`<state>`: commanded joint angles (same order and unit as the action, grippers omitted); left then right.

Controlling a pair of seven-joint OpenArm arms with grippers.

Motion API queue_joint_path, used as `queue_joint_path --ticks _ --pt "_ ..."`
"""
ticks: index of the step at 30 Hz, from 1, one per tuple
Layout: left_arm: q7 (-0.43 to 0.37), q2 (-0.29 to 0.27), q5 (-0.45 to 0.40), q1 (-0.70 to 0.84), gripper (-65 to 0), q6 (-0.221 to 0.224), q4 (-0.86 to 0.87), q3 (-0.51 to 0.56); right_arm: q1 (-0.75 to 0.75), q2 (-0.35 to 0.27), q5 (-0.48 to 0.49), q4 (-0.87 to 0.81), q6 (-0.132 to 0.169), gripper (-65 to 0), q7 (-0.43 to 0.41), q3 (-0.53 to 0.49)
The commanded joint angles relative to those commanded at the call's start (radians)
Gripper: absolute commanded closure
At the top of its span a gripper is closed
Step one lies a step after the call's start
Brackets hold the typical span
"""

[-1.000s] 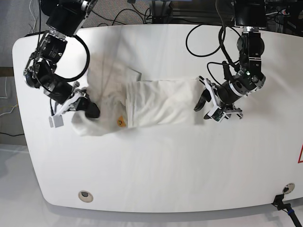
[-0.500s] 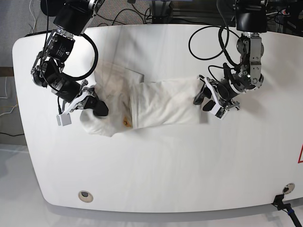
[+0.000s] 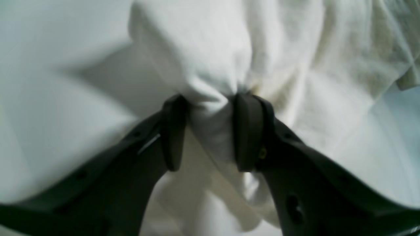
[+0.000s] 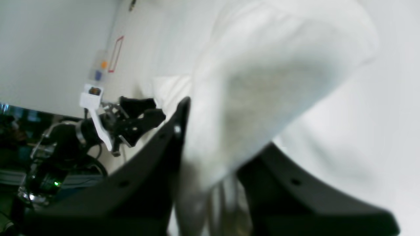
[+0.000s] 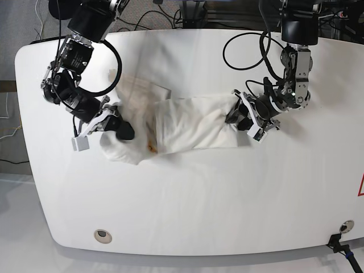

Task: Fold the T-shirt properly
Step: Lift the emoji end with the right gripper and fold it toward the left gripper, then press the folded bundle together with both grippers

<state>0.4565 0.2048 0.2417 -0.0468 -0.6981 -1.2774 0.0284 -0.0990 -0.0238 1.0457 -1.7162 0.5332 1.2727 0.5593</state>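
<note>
My right gripper (image 5: 121, 129) now sits farther right than a second ago, dragging its bunched end of the shirt (image 5: 187, 122) inward. My left gripper (image 5: 242, 118), already on the cloth earlier, has moved left and now pinches the shirt's right edge. The shirt looks shorter and more crumpled.

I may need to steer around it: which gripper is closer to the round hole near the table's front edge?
Right. The right gripper holds the T-shirt up and slightly to the right of the hole. The left gripper grips the shirt's other end, far across the table.
</note>
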Motion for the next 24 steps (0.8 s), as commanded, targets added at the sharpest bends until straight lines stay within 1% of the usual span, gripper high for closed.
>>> queue_joint_path --ticks 2,6,12,15,19,24 --pt "0.0 0.0 0.0 0.0 -22.7 0.0 0.0 0.0 0.0 0.025 0.0 -0.023 0.0 -6.3 0.008 0.0" --pt "0.0 0.002 0.0 0.0 -22.7 0.0 0.0 0.0 0.0 0.106 -0.002 -0.021 -0.002 0.0 0.02 -0.006" --pt "0.0 0.002 0.0 0.002 -22.7 0.0 0.0 0.0 0.005 0.181 -0.006 -0.02 -0.002 0.0 0.015 -0.133" --pt "0.0 0.002 0.0 0.002 -22.7 0.0 -0.003 0.0 0.005 0.181 -0.006 -0.017 -0.002 0.0 0.006 -0.173" --pt "0.0 0.002 0.0 0.002 -22.7 0.0 -0.005 0.0 0.014 0.181 -0.005 0.028 -0.003 0.0 -0.051 -0.265" --pt "0.0 0.002 0.0 0.002 -22.7 0.0 -0.006 -0.002 0.018 0.181 -0.005 0.038 -0.003 0.0 -0.095 -0.348"
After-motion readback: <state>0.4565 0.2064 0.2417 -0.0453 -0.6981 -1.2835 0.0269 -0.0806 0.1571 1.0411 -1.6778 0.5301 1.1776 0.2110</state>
